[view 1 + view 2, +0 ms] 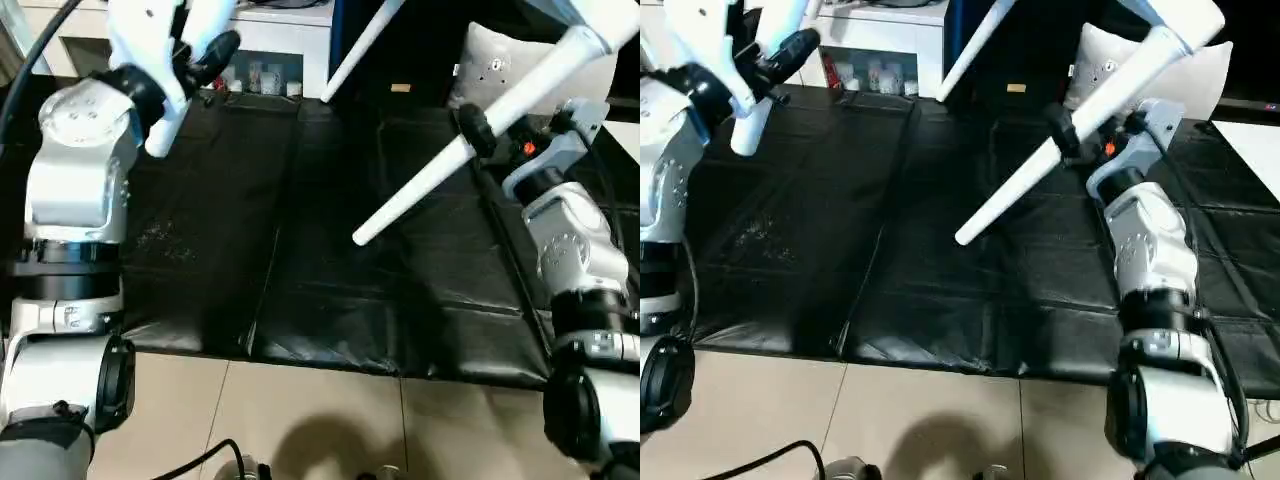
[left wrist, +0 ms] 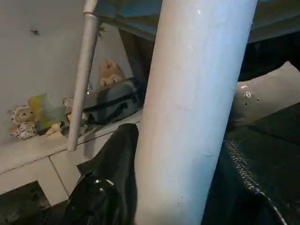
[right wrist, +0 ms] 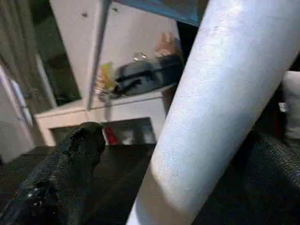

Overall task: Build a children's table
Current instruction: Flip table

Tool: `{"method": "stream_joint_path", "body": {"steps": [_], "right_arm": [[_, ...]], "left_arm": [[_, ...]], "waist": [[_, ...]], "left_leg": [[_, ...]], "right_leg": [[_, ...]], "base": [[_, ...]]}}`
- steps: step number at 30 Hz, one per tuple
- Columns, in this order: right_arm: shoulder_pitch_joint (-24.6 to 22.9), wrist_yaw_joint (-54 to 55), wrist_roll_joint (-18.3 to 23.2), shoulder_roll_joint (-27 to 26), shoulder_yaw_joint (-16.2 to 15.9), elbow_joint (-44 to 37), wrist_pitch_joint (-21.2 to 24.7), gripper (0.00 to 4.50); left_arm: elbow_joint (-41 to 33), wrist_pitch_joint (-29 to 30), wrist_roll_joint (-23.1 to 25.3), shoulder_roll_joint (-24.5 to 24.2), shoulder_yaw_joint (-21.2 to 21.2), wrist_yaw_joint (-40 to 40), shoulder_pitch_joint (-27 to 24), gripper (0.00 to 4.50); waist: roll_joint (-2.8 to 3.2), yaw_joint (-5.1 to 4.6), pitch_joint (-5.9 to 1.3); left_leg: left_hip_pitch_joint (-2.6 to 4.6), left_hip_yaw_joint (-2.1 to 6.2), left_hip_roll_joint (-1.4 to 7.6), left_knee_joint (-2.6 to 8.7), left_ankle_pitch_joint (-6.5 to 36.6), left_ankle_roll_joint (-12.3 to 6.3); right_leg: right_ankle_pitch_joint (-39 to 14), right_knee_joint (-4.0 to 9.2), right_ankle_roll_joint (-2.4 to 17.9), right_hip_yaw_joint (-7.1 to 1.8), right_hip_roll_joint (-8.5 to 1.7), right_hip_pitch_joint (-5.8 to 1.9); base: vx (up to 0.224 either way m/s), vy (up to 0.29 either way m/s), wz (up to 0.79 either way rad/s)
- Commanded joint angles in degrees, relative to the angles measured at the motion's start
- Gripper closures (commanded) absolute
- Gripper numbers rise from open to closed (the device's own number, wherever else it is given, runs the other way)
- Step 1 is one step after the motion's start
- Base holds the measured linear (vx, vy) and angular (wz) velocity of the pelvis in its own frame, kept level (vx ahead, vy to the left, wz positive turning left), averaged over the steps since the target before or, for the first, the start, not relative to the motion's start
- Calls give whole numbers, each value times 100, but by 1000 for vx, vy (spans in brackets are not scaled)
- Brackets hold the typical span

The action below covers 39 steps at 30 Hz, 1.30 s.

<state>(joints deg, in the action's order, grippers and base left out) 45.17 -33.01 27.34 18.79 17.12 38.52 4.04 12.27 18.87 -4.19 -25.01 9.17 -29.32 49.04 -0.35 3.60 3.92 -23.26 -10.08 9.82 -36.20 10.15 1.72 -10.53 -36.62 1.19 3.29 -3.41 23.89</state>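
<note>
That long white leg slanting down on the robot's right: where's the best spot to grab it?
Mid-shaft, where the right gripper straddles it. The leg is a smooth tapered tube slanting down, so fingers should come from the side, across its width.

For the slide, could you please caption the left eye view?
Each claw, left and right, around a white table leg above the black work surface.

You had white legs (image 1: 430,185), black fingers (image 3: 70,159), silver forearms (image 1: 75,170), a black-covered counter (image 1: 300,270), beige floor (image 1: 300,410).
</note>
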Motion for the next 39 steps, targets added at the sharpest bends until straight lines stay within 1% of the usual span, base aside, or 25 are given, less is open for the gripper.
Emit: {"method": "stream_joint_path", "body": {"steps": [1,2,4,6,7,8,10,11,12,13,14,17,21,23,25,29,30,31,33,34,35,36,37,38,39], "right_arm": [[11,-475,270,-10,-211,-715,144,1],[-15,-507,279,-9,-228,-783,158,1],[-284,-748,390,-2,-374,-1503,356,1],[-508,-797,530,19,-439,-2091,611,0],[-521,-800,540,21,-442,-2125,627,0],[-554,-801,560,29,-450,-2198,661,0],[-929,-788,774,122,-539,-2988,1024,0],[-1173,-771,882,187,-598,-3424,1205,0],[-1243,-771,916,207,-615,-3543,1260,0],[-1349,-773,965,235,-632,-3723,1354,0],[-1493,-756,1003,267,-672,-3954,1445,0],[-1698,-698,1115,285,-713,-4319,1653,0],[-2109,-572,1212,264,-946,-4971,1958,0],[-2246,-460,1263,207,-1029,-5178,2111,0],[-2292,-393,1278,176,-1051,-5265,2168,0],[-2467,-152,1411,149,-1035,-5673,2514,0],[-2505,-84,1349,155,-1036,-5693,2547,0],[-2543,-29,1135,179,-1066,-5629,2488,0],[-2589,-2,956,211,-1092,-5549,2436,0],[-2669,-3,774,244,-1107,-5435,2333,0],[-2723,-8,687,262,-1112,-5381,2275,0],[-2758,-13,652,270,-1111,-5355,2245,0],[-2804,-24,642,271,-1097,-5343,2223,0],[-2932,-26,638,278,-1067,-5385,2206,0],[-3123,-27,622,283,-1031,-5455,2166,0]], "left_arm": [[152,-122,-297,169,-59,-167,-187,259],[166,-154,-309,176,-60,-190,-221,259],[235,-450,-425,262,-63,-407,-601,259],[212,-535,-554,373,-13,-511,-853,270],[210,-538,-560,378,-10,-514,-867,270],[208,-545,-565,382,-9,-521,-898,274],[191,-658,-608,411,20,-561,-1198,279],[226,-730,-636,445,60,-547,-1322,282],[239,-751,-643,456,71,-542,-1356,284],[267,-793,-652,474,89,-542,-1403,285],[287,-823,-645,479,100,-539,-1487,287],[330,-886,-660,489,137,-539,-1607,288],[622,-975,-535,415,183,-434,-1674,288],[747,-964,-554,367,207,-498,-1694,288],[800,-952,-545,322,207,-526,-1715,288],[901,-942,-460,167,192,-563,-1852,288],[864,-882,-476,120,222,-579,-1935,232],[805,-851,-488,67,252,-596,-2031,232],[712,-788,-527,19,279,-651,-2139,216],[524,-729,-620,-50,316,-783,-2335,209],[406,-702,-678,-89,334,-868,-2454,199],[331,-684,-717,-112,344,-924,-2529,190],[240,-669,-760,-137,363,-976,-2628,177],[100,-735,-887,-163,482,-1052,-2837,172],[-100,-822,-1058,-190,653,-1149,-3126,172]], "waist": [[-62,33,-474],[-66,36,-478],[-21,51,-483],[-36,80,-492],[-11,86,-488],[-15,103,-481],[28,150,-477],[13,169,-477],[17,203,-480],[18,197,-486],[48,213,-495],[24,245,-481],[-8,252,-461],[-15,226,-439],[-18,212,-429],[-18,182,-420],[-15,165,-413],[-14,152,-405],[-2,102,-383],[-30,93,-383],[-26,104,-396],[-8,85,-379],[-29,83,-382],[-76,90,-394],[-47,121,-395]], "left_leg": [[138,77,283,396,752,-270],[138,77,292,400,721,-285],[144,84,293,402,664,-312],[166,82,309,421,650,-319],[174,82,307,423,681,-309],[191,78,315,431,812,-266],[211,86,329,447,927,-184],[218,89,334,461,944,-175],[229,92,347,476,902,-183],[229,98,345,480,893,-182],[224,100,344,477,859,-174],[234,106,352,494,947,-105],[221,111,353,517,1030,-50],[219,116,340,538,1127,-7],[234,124,332,547,1312,73],[233,134,338,562,1330,116],[234,141,336,573,1397,144],[238,140,334,580,1455,157],[263,158,343,600,1710,269],[261,154,337,603,1739,268],[254,167,349,601,1702,292],[275,150,349,619,1736,285],[281,147,345,619,1763,278],[265,142,336,616,1709,253],[259,148,354,617,1626,222]], "right_leg": [[-875,425,1299,-249,-469,-334],[-819,418,1281,-251,-467,-336],[-718,416,1260,-251,-461,-330],[-642,407,1239,-251,-453,-324],[-682,414,1245,-252,-451,-314],[-843,435,1222,-253,-454,-298],[-987,457,1140,-264,-459,-285],[-959,464,1092,-265,-449,-285],[-862,468,1043,-263,-450,-286],[-830,459,1051,-258,-452,-283],[-758,463,1061,-260,-458,-283],[-710,461,1103,-251,-461,-275],[-884,489,1004,-258,-481,-287],[-1071,510,932,-259,-489,-290],[-1483,551,835,-266,-509,-291],[-1635,569,742,-274,-501,-276],[-1654,567,719,-271,-494,-273],[-1714,576,717,-269,-495,-269],[-1957,595,718,-271,-500,-254],[-1998,604,710,-275,-504,-261],[-1953,580,726,-279,-525,-274],[-1940,610,748,-289,-507,-248],[-1937,616,760,-288,-509,-255],[-1874,607,775,-290,-508,-275],[-1774,591,799,-298,-533,-282]], "base": [[0,0,0],[0,0,0],[0,0,0],[0,0,0],[0,0,0],[0,0,0],[0,0,0],[0,0,0],[0,0,0],[0,0,0],[0,0,0],[0,0,0],[0,0,0],[0,0,0],[0,0,0],[0,0,0],[0,0,0],[0,0,0],[0,0,0],[0,0,0],[0,0,0],[0,0,0],[0,0,0],[0,0,0],[0,0,0]]}}
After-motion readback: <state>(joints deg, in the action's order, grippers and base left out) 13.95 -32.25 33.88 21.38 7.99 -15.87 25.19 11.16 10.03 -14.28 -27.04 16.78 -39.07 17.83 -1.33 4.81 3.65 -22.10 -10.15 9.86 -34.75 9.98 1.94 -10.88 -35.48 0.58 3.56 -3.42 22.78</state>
